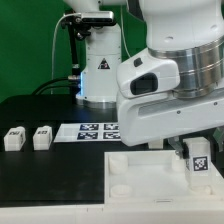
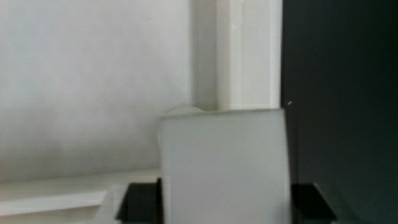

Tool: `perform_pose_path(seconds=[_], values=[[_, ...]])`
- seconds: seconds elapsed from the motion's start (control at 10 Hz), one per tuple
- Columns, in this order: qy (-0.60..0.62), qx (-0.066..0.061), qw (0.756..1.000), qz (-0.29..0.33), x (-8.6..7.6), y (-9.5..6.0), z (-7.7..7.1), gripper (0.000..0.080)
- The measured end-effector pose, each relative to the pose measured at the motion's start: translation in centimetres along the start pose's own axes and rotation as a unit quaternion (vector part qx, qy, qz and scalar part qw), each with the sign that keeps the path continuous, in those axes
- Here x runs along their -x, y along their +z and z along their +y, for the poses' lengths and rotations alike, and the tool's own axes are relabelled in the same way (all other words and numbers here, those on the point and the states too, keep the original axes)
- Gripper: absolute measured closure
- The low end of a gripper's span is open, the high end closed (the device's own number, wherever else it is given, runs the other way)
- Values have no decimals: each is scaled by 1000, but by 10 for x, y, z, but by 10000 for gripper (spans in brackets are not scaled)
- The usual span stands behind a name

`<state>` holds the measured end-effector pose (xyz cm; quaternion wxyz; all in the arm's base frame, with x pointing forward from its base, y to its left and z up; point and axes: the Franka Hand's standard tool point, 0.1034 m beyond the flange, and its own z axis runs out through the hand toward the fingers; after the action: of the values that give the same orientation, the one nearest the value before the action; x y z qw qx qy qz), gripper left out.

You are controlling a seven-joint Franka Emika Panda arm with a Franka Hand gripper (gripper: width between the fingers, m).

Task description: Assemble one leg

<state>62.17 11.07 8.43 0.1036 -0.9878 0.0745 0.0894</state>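
Observation:
My gripper point(image 1: 193, 148) is shut on a leg point(image 1: 198, 161), a small white block whose black-and-white tag faces the exterior camera. It holds the leg upright at the near corner of the large white panel point(image 1: 140, 185), on the exterior view's right. I cannot tell whether the leg touches the panel. In the wrist view the leg point(image 2: 226, 160) fills the space between the dark fingers point(image 2: 143, 203) of the gripper point(image 2: 226, 208). The panel point(image 2: 89, 90) lies beneath, and its edge runs just past the leg. Two more legs point(image 1: 14, 139) point(image 1: 42, 137) lie on the black table at the exterior view's left.
The marker board point(image 1: 92, 130) lies on the table behind the panel. The arm's white base point(image 1: 98, 70) stands at the back. The arm's wrist body point(image 1: 165, 90) blocks much of the exterior view. Black table point(image 2: 342, 80) shows beside the panel's edge.

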Motion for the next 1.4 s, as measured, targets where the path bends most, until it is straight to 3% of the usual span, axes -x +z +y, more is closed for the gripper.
perform_pose_path(seconds=[0.2,0.4,0.5,0.7,1.1,1.3,1.4], values=[[97,-1,995,0,0,0,0,497],[202,-9,979,1,-6,0,3,501],[282,-18,959,2,-7,-1,2,501],[423,-52,904,25,-10,0,7,502],[539,-67,839,22,-10,-1,9,502],[534,-67,843,22,-10,0,8,502],[506,-64,860,22,-9,0,8,322]])
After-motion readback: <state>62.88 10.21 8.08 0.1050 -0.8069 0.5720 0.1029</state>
